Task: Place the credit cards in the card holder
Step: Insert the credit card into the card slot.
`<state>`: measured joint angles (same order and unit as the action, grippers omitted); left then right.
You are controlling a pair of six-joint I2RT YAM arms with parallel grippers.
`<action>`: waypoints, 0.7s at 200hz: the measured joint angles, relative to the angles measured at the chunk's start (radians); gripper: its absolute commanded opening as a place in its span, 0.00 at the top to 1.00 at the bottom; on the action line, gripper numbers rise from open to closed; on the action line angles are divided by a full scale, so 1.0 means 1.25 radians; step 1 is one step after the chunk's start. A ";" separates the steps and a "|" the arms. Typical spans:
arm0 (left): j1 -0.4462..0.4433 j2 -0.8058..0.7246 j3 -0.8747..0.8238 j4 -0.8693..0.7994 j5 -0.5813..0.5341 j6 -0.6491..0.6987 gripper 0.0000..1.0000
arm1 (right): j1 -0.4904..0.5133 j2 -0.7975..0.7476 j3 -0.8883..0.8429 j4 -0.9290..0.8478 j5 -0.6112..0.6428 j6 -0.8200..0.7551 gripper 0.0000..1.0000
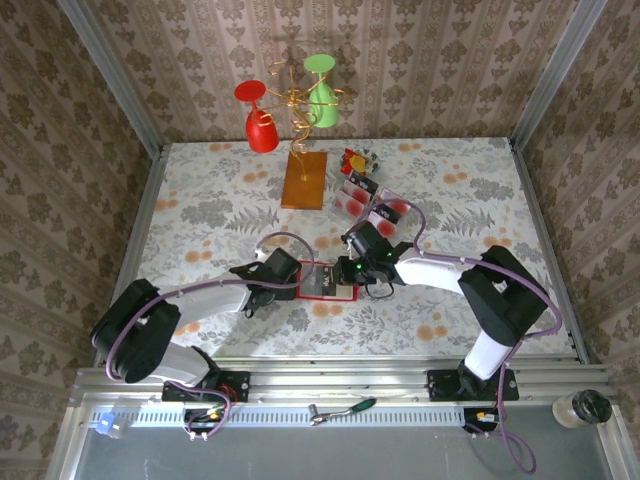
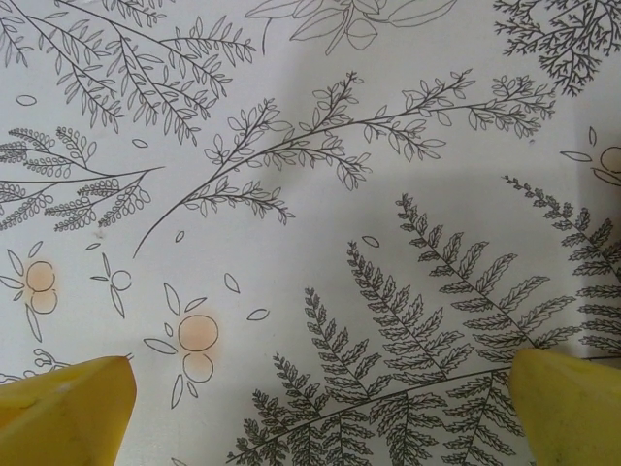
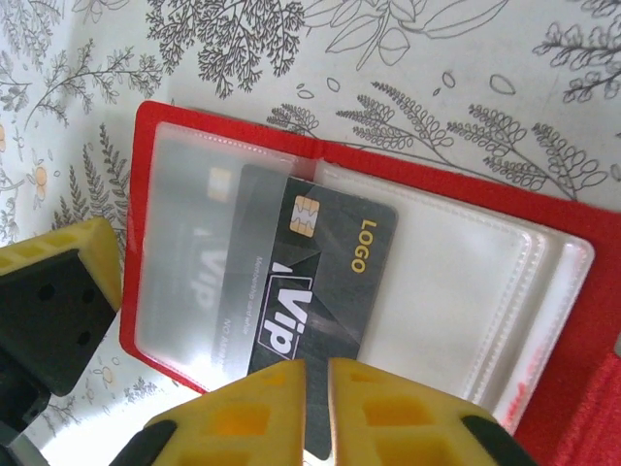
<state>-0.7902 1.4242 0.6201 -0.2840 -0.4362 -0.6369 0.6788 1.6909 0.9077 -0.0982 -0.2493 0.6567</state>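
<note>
Right end effector (image 3: 315, 374) hides the lower edge of the credit card (image 3: 325, 262).

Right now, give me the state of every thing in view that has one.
Card holder: lying open, inside up.
VIP card: partly slid into a clear sleeve.
Right gripper: closing on the VIP card.
Left gripper: open, empty.
Loose credit cards: flat on the table, outside the holder.
Red glass, green glass: hanging on the wire stand.
</note>
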 measured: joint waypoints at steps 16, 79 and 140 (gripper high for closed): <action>0.000 0.008 0.000 0.000 0.003 0.000 0.00 | 0.000 0.014 0.020 -0.015 0.007 -0.007 0.86; 0.001 0.022 0.002 0.012 0.005 0.000 0.00 | 0.008 0.086 0.064 -0.041 0.009 -0.021 0.87; 0.001 0.028 0.002 0.023 0.007 0.001 0.00 | 0.034 0.116 0.101 -0.051 0.009 -0.021 0.87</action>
<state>-0.7895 1.4590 0.6228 -0.2546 -0.4274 -0.6361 0.7208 1.8362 1.0336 -0.1619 -0.2382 0.6308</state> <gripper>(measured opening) 0.997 0.124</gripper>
